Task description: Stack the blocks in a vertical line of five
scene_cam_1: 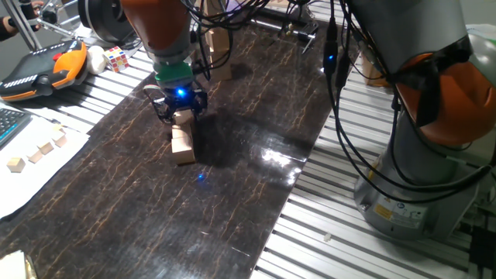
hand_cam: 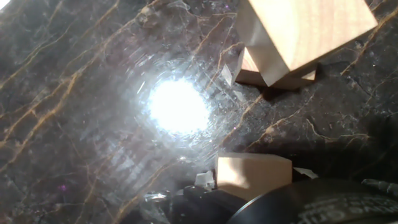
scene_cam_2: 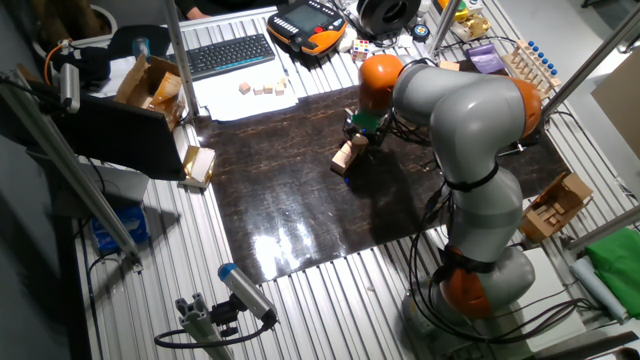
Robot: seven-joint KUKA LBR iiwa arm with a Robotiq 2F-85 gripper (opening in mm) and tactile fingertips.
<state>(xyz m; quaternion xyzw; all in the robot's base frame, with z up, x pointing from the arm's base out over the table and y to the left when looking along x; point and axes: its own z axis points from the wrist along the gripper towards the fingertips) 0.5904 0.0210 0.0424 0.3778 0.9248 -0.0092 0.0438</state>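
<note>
One fixed view: tool (scene_cam_1: 179, 108) low over the dark tabletop (scene_cam_1: 256, 178), open around a pale block (scene_cam_1: 183, 118). Right beside it, the stack (scene_cam_1: 184, 146) of blocks, leaning a little, its base on the tabletop. Block between the fingers right beside the stack, touching or a hair apart; cannot tell. Long axis of the stack roughly vertical, alongside the tool.

The other fixed view: tool (scene_cam_2: 361, 133) tucked under the orange wrist, the stack (scene_cam_2: 346, 157) just below and beside it, tilted. Exact block count not readable here.

Hand view: one block (hand_cam: 254, 175) at the bottom edge by the dark tool body, not yet gripped. Another block (hand_cam: 305, 28) large and close at top right, lower ones peeking out askew beneath it. So the stack sits off to one side of the fingers' line. Likely call: alignment before grasping.
</note>
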